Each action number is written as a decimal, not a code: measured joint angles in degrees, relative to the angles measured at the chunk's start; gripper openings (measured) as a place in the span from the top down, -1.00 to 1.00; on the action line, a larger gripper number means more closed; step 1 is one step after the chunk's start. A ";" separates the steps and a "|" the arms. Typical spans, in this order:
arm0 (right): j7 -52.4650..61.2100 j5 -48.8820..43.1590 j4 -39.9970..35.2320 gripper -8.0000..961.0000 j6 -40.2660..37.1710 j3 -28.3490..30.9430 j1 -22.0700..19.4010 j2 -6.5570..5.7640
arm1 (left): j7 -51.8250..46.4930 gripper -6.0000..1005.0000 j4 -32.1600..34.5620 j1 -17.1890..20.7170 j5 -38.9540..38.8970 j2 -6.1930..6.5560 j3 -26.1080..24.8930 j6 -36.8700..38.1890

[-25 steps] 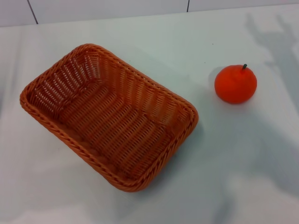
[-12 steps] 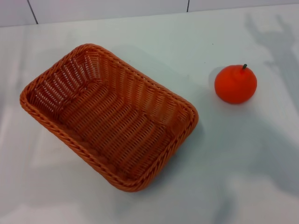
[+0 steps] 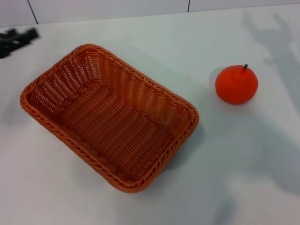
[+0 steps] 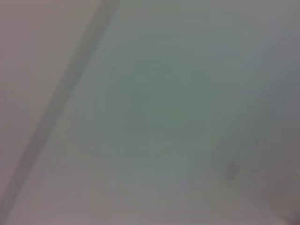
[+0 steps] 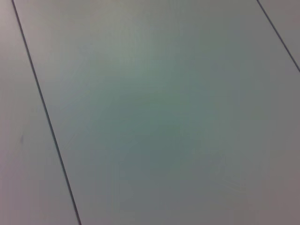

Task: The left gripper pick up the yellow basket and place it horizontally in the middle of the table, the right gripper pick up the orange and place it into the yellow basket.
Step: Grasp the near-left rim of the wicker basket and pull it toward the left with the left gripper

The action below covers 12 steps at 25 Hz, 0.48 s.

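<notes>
On the plain white bench (image 3: 243,154), the orange-brown woven wicker basket (image 3: 110,117) lies diagonally, with the round orange fruit (image 3: 236,84) well apart on its right. At the far left edge the black left tool (image 3: 16,38) shows; its state cannot be told.

surface (image 5: 159,122): plain pale grey-white, flat, fills the whole pic
seams: 2 thin dark lines, both running diagonal; long one (image 5: 44,108) crosses edge to edge, short one (image 5: 279,35) cuts a corner
objects: none on the surface
</notes>
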 joint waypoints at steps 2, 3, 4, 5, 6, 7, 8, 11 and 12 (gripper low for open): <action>0.08 -0.01 -0.05 -0.94 0.04 -0.02 0.08 -0.04 | -5.14 -0.74 1.00 -3.55 8.05 1.70 0.04 3.40; 0.09 -0.03 -0.08 -0.94 0.07 -0.07 0.13 -0.03 | -6.48 -0.74 1.54 -4.73 10.87 2.11 0.04 4.52; 0.09 -0.03 -0.08 -0.94 0.07 -0.07 0.13 -0.03 | -7.34 -0.74 2.22 -5.83 13.48 2.46 0.03 5.45; 0.09 -0.03 -0.09 -0.93 0.08 -0.08 0.15 -0.03 | -8.68 -0.74 3.81 -7.82 18.15 2.95 0.19 7.17; 0.09 -0.04 -0.10 -0.93 0.10 -0.09 0.15 -0.03 | -8.68 -0.74 3.81 -7.82 18.15 2.95 0.19 7.17; 0.09 -0.04 -0.10 -0.93 0.13 -0.10 0.14 -0.03 | -9.25 -0.74 4.50 -8.62 20.16 3.20 0.36 7.90; 0.09 -0.05 -0.10 -0.93 0.14 -0.12 0.13 -0.03 | -9.25 -0.74 4.50 -8.62 20.16 3.20 0.36 7.90; 0.13 -0.04 -0.06 -0.93 0.11 -0.18 0.07 -0.03 | -10.99 -0.74 7.47 -11.61 27.94 3.60 1.98 8.95; 0.14 -0.04 0.00 -0.93 0.07 -0.20 0.04 -0.02 | -11.05 -0.74 8.47 -11.96 29.39 3.38 2.35 8.80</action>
